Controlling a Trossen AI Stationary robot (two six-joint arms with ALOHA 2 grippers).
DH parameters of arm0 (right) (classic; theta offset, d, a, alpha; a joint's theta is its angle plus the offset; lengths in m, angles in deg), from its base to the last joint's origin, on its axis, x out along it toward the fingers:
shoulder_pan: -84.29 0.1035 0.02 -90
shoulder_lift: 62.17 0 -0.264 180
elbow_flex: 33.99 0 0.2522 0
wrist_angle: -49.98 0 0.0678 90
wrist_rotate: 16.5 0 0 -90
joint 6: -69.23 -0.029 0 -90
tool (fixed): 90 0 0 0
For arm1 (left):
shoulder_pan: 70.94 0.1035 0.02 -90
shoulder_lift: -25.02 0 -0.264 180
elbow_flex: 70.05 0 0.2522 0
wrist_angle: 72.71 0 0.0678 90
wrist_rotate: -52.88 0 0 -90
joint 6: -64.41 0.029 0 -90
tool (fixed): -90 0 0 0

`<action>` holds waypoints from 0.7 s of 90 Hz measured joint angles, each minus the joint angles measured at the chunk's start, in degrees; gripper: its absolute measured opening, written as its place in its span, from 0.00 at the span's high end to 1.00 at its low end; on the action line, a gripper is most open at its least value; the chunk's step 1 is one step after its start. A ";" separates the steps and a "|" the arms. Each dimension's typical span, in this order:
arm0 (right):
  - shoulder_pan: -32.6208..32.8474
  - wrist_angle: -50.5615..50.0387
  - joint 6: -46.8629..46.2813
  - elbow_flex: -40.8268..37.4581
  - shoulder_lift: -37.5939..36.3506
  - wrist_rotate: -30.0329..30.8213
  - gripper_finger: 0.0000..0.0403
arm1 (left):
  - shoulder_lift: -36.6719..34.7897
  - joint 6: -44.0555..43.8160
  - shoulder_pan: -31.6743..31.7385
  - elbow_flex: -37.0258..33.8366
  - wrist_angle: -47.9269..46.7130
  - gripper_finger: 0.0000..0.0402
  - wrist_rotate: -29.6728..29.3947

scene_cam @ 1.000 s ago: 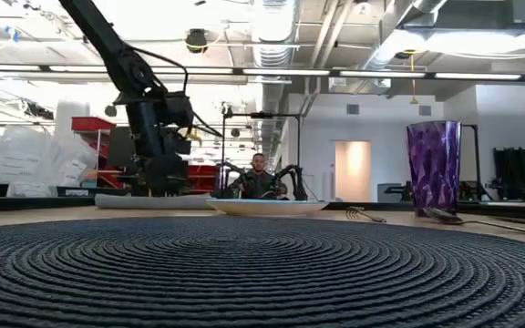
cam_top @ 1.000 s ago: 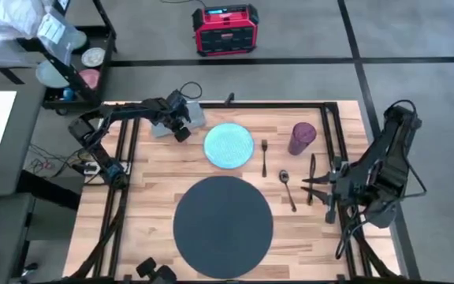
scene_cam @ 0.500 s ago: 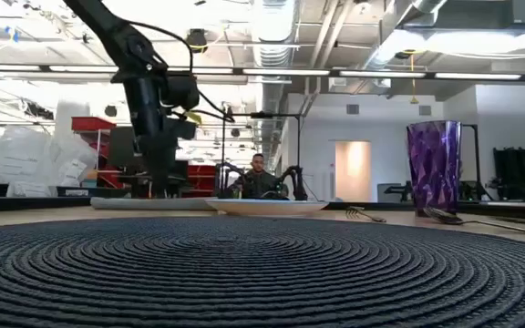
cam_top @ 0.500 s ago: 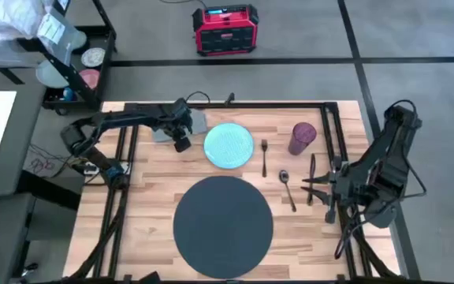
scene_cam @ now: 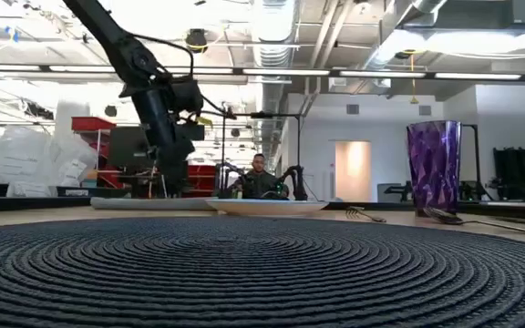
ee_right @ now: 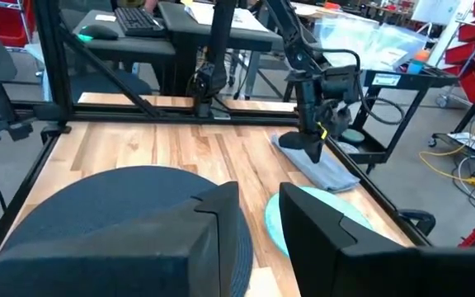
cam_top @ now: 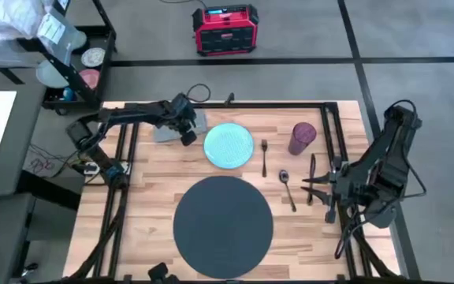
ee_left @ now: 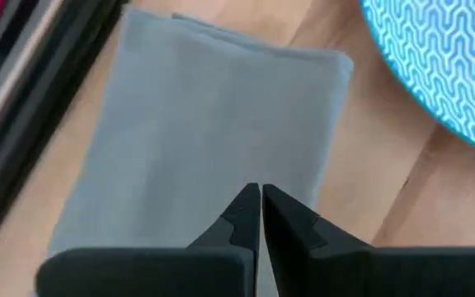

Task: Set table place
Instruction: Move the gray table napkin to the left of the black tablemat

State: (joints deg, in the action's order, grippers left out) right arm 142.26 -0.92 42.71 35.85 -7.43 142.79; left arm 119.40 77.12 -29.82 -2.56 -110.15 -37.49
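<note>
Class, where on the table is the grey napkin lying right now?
In the high view the grey napkin lies flat near the table's far edge on the left, just left of the teal plate, with the left gripper over it.

We see the left gripper (cam_top: 187,139) shifted right over the napkin (cam_top: 169,128), toward the teal plate (cam_top: 228,145); its fingers now pressed together above the cloth. Left arm swung along.

One mat (cam_top: 222,223), one teal plate (cam_top: 228,145), one grey napkin (cam_top: 170,128), one purple cup (cam_top: 302,136), one fork (cam_top: 264,156), one spoon (cam_top: 287,188), one knife (cam_top: 312,175). Two arms. One person (scene_cam: 259,179) beyond table.
</note>
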 joint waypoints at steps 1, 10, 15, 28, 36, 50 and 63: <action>0.00 0.01 0.00 0.00 0.00 -0.01 0.81 | 0.21 -0.01 0.00 0.00 0.07 1.00 0.10; 0.00 0.06 0.00 0.00 0.00 0.00 0.81 | 1.25 -0.19 -0.12 0.00 0.30 1.00 0.88; 0.00 0.05 0.00 0.00 0.00 0.00 0.81 | 1.26 -0.37 -0.44 0.00 -0.44 1.00 2.67; 0.00 0.02 -0.02 0.00 0.00 0.00 0.81 | 0.07 0.49 -2.51 0.00 -8.53 1.00 4.76; 0.00 -0.02 -0.02 0.00 0.00 0.00 0.81 | -1.77 1.18 -2.97 0.00 -13.85 1.00 4.29; 0.00 -0.09 0.00 0.00 -0.02 0.00 0.81 | -5.91 0.49 -2.98 -0.02 -11.02 1.00 -0.08; 0.00 -0.09 0.00 0.00 0.00 0.00 0.81 | -7.22 0.13 -3.06 0.02 -3.63 1.00 0.17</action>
State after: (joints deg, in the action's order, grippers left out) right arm 142.26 -1.01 42.71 35.85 -7.43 142.79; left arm 112.18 77.25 -32.88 -2.54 -113.79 -37.32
